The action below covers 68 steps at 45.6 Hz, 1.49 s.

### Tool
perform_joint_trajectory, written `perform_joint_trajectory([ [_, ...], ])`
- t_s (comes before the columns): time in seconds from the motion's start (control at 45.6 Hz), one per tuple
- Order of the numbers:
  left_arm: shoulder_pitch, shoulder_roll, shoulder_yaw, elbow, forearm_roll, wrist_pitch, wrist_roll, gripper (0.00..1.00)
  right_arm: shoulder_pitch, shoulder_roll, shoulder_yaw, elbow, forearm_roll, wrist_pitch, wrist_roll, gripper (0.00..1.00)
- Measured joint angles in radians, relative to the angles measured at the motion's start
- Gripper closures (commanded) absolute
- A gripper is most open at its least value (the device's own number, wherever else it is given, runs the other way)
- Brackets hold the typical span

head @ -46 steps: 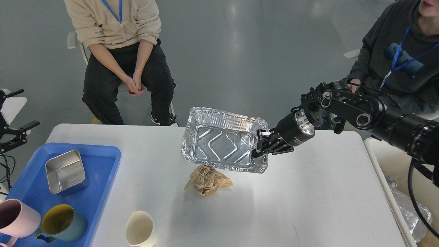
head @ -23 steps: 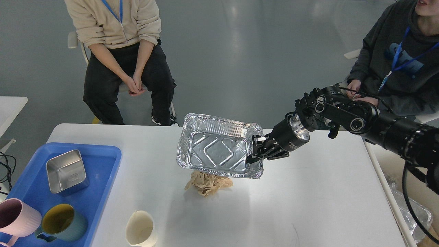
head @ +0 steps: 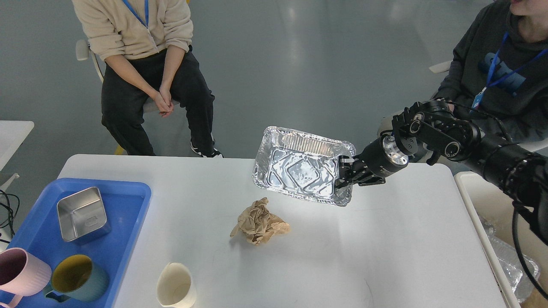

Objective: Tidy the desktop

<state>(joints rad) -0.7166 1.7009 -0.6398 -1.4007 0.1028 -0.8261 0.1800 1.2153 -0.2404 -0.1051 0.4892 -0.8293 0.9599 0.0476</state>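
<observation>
The white desktop (head: 385,248) fills the lower part of the head view. My right gripper (head: 344,177) is shut on the right rim of a shiny foil tray (head: 302,171) and holds it tilted in the air above the table's far middle. A crumpled brown paper ball (head: 259,222) lies on the table below and left of the foil tray. A cream paper cup (head: 175,287) stands near the front edge. My left gripper is out of view.
A blue plastic tray (head: 124,239) at the left holds a steel square tin (head: 81,214), a teal mug (head: 79,278) and a pink mug (head: 21,278). A cream-white bin (head: 483,214) with foil trays stands at the right. Two people sit beyond the table.
My right gripper has moved the foil tray to the right, off the paper ball, which now shows fully. The tray is tilted more.
</observation>
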Motion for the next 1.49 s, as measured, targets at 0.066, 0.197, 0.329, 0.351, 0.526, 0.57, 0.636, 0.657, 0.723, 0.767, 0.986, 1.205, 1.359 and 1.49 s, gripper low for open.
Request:
perform_joint_trajectory([
  [0.066, -0.010, -0.025, -0.006, 0.001, 0.003, 0.006, 0.019, 0.03, -0.003, -0.037, -0.043, 0.009, -0.002, 0.000, 0.000, 1.00],
  [0.197, -0.029, -0.058, -0.010, 0.015, 0.023, 0.009, 0.041, 0.03, -0.008, -0.073, -0.065, 0.030, -0.009, 0.000, 0.001, 1.00],
  [0.329, -0.069, -0.102, -0.011, 0.053, 0.068, 0.007, 0.055, 0.03, 0.007, -0.098, -0.067, 0.041, -0.043, 0.000, 0.001, 1.00],
  [0.351, -0.077, -0.111, -0.011, 0.061, 0.072, 0.006, 0.061, 0.03, 0.010, -0.100, -0.067, 0.044, -0.048, 0.000, 0.001, 1.00],
  [0.526, -0.098, -0.161, -0.009, 0.072, 0.096, 0.008, 0.097, 0.03, 0.037, -0.110, -0.068, 0.064, -0.060, 0.000, 0.000, 1.00],
  [0.57, -0.098, -0.178, -0.008, 0.066, 0.107, 0.017, 0.100, 0.03, 0.040, -0.110, -0.068, 0.065, -0.061, 0.000, 0.000, 1.00],
  [0.636, -0.098, -0.199, -0.006, 0.048, 0.116, 0.034, 0.104, 0.03, 0.044, -0.111, -0.068, 0.069, -0.063, 0.000, 0.000, 1.00],
  [0.657, -0.097, -0.208, -0.005, 0.038, 0.119, 0.042, 0.108, 0.03, 0.045, -0.111, -0.068, 0.070, -0.063, 0.000, 0.000, 1.00],
  [0.723, -0.095, -0.228, 0.002, -0.003, 0.124, 0.064, 0.121, 0.03, 0.047, -0.111, -0.068, 0.072, -0.063, 0.000, 0.000, 1.00],
  [0.767, -0.092, -0.239, 0.008, -0.040, 0.131, 0.081, 0.128, 0.03, 0.048, -0.110, -0.068, 0.072, -0.063, 0.000, 0.000, 1.00],
  [0.986, -0.050, -0.266, 0.121, -0.293, 0.210, 0.189, 0.146, 0.03, 0.066, -0.097, -0.065, 0.074, -0.063, 0.000, -0.002, 1.00],
  [1.205, 0.044, -0.347, 0.209, -0.361, 0.450, 0.207, 0.165, 0.04, 0.074, -0.091, -0.064, 0.074, -0.063, 0.000, -0.002, 1.00],
  [1.359, 0.127, -0.479, 0.215, -0.357, 0.593, 0.274, 0.182, 0.07, 0.074, -0.089, -0.064, 0.074, -0.064, 0.000, -0.002, 1.00],
  [1.49, 0.159, -0.598, 0.235, -0.341, 0.663, 0.329, 0.209, 0.16, 0.074, -0.089, -0.064, 0.074, -0.064, 0.000, -0.002, 1.00],
])
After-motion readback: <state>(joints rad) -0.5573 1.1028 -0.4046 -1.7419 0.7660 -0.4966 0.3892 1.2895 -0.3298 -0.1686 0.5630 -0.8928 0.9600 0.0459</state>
